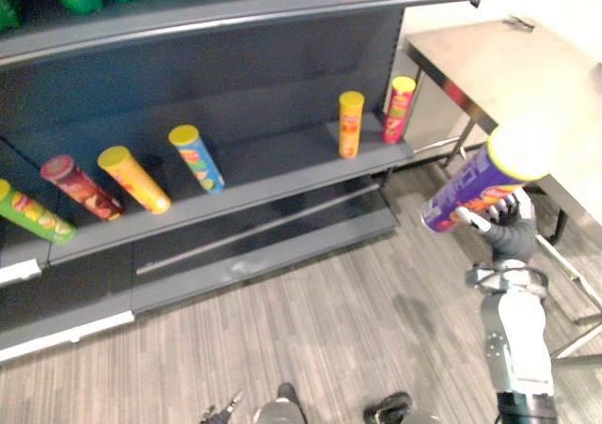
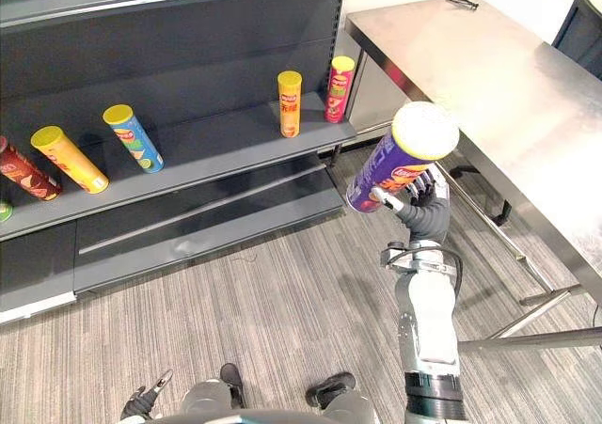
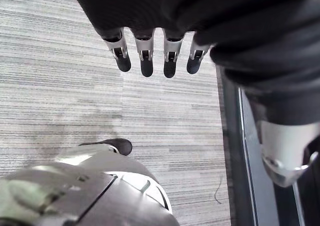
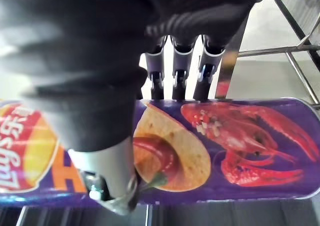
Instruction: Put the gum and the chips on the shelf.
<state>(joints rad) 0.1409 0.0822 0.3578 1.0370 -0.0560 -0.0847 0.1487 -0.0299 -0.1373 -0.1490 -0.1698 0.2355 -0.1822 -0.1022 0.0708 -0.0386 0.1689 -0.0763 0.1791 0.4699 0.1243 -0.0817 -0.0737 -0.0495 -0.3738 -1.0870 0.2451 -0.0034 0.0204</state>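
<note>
A purple chips can (image 1: 475, 187) with a pale yellow lid hangs tilted in the air above the floor, to the right of the shelf. My right hand (image 2: 425, 210) is shut on it from below, fingers and thumb curled round the tube. In the right wrist view the can (image 4: 235, 136) lies across the palm, with the thumb (image 4: 111, 178) pressed on its printed side. The dark grey shelf board (image 1: 273, 165) stands ahead and to the left of the can. My left hand (image 3: 145, 55) hangs low over the floor with relaxed fingers and holds nothing.
Several chips cans stand on the board: green (image 1: 33, 212), red (image 1: 80, 187), yellow (image 1: 134, 178), blue (image 1: 196, 157), orange (image 1: 350, 123), pink (image 1: 398, 109). Bare board lies between the blue and orange cans. A steel table (image 2: 489, 76) stands at the right, its legs near my right arm.
</note>
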